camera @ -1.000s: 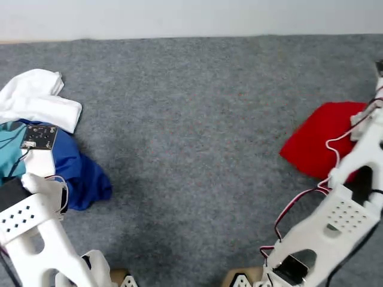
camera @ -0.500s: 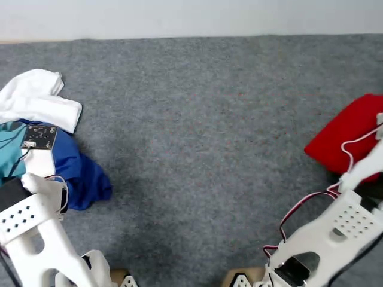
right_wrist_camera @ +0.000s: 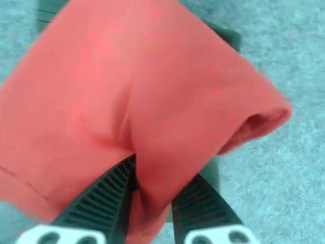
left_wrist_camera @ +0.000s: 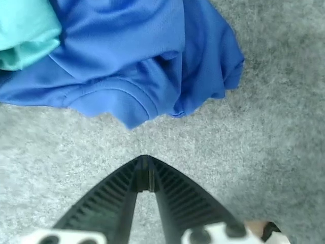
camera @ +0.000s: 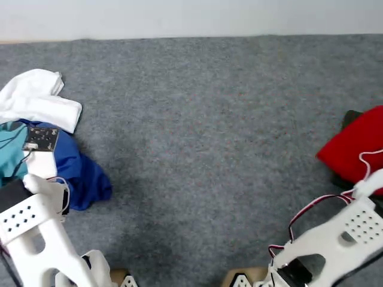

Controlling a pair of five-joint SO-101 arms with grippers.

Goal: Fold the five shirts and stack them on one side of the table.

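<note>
At the left edge of the grey desk (camera: 209,119), three unfolded garments lie bunched together. A white shirt (camera: 36,98) is farthest back and a teal shirt (camera: 9,149) lies just in front of it. A blue shirt (camera: 87,179) touches the teal one and spreads out toward the desk's middle. The left arm (camera: 36,233) rises over this pile. Its left tool (left_wrist_camera: 146,170) hangs above bare desk just beside the blue shirt's crumpled hem, clenched tip to tip with nothing between the jaws.

Across the desk, at the right edge, the right arm (camera: 335,239) reaches to the red shirt (camera: 356,149). The right tool (right_wrist_camera: 155,180) is grasping a fold of the red shirt. The cloth is pinched between the two jaws and bulges out in a rounded roll beyond them. Beneath the red shirt shows a dark green cloth (camera: 351,117), possibly another shirt, since only its corners peek out past the red edges. The red shirt and the pile on the left are well apart, with a wide stretch of desk between them.
</note>
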